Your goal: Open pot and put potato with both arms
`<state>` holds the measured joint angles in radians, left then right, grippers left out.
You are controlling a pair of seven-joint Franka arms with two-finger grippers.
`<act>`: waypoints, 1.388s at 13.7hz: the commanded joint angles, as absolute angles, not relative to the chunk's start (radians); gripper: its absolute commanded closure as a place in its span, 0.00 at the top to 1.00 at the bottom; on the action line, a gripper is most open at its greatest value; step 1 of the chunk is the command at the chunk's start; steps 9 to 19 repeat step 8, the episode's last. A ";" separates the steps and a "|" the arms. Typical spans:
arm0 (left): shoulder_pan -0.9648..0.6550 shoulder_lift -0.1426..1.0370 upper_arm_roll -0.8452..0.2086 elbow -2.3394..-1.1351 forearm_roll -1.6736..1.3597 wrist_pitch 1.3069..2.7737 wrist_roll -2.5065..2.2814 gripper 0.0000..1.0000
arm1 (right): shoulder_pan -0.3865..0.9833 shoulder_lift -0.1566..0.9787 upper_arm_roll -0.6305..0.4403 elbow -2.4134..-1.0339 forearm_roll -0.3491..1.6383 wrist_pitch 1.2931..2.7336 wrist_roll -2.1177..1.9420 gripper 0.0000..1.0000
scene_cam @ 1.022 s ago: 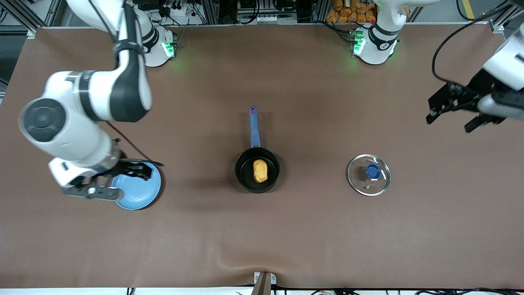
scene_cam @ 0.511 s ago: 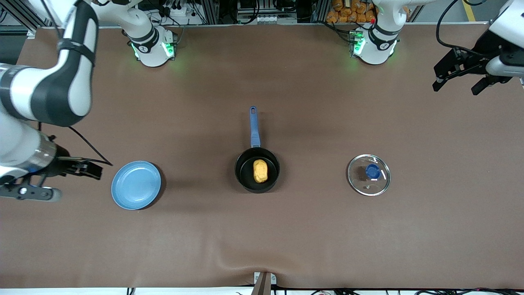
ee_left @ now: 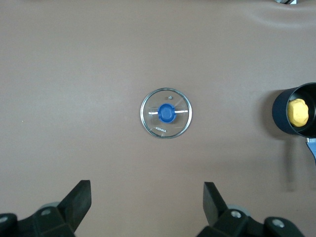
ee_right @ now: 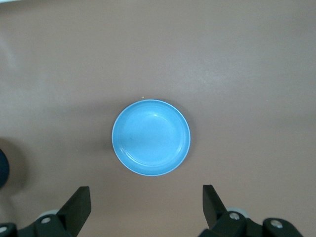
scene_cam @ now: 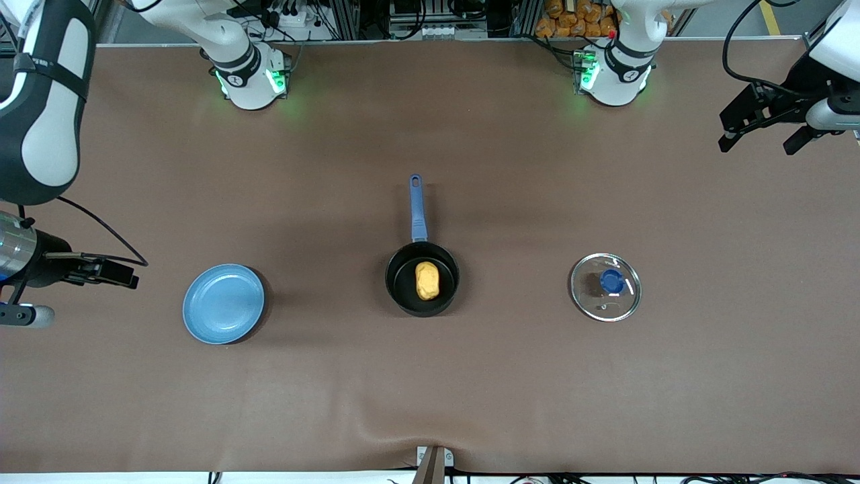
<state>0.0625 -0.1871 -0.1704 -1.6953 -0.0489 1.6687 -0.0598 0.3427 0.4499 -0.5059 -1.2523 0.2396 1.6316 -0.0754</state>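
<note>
The black pot (scene_cam: 422, 279) stands uncovered at the table's middle, its blue handle (scene_cam: 417, 208) pointing toward the robots' bases. The yellow-orange potato (scene_cam: 426, 280) lies inside it. The glass lid (scene_cam: 605, 287) with its blue knob lies flat on the table toward the left arm's end. My left gripper (scene_cam: 762, 140) is open and empty, up in the air over the left arm's end of the table. Its wrist view shows the lid (ee_left: 166, 113), the pot (ee_left: 286, 116) and the potato (ee_left: 298, 112). My right gripper (scene_cam: 74, 296) is open and empty over the right arm's end.
A flat light-blue plate (scene_cam: 224, 304) lies toward the right arm's end, beside the right gripper; it also shows in the right wrist view (ee_right: 151, 144). The brown table cover has a wrinkle (scene_cam: 430, 430) at its edge nearest the front camera.
Both arms have drawn back toward their own ends of the table. The right gripper has moved off the plate. The left gripper has moved toward the bases' edge. Pot, potato and lid have not moved.
</note>
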 commanded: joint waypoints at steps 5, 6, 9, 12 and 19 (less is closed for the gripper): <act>0.120 -0.173 -0.213 -1.667 -0.038 1.638 -0.058 1.00 | -0.030 0.261 0.003 -1.377 0.021 1.614 0.032 1.00; 0.120 -0.173 -0.213 -1.667 -0.038 1.637 -0.058 1.00 | -0.064 0.217 0.040 -1.414 0.020 1.612 0.032 1.00; 0.118 -0.173 -0.213 -1.667 -0.037 1.638 -0.057 1.00 | -0.123 0.137 0.115 -1.482 0.008 1.612 0.040 1.00; 0.118 -0.173 -0.213 -1.667 -0.037 1.638 -0.057 1.00 | -0.123 0.137 0.115 -1.482 0.008 1.612 0.040 1.00; 0.118 -0.173 -0.213 -1.667 -0.037 1.638 -0.057 1.00 | -0.123 0.137 0.115 -1.482 0.008 1.612 0.040 1.00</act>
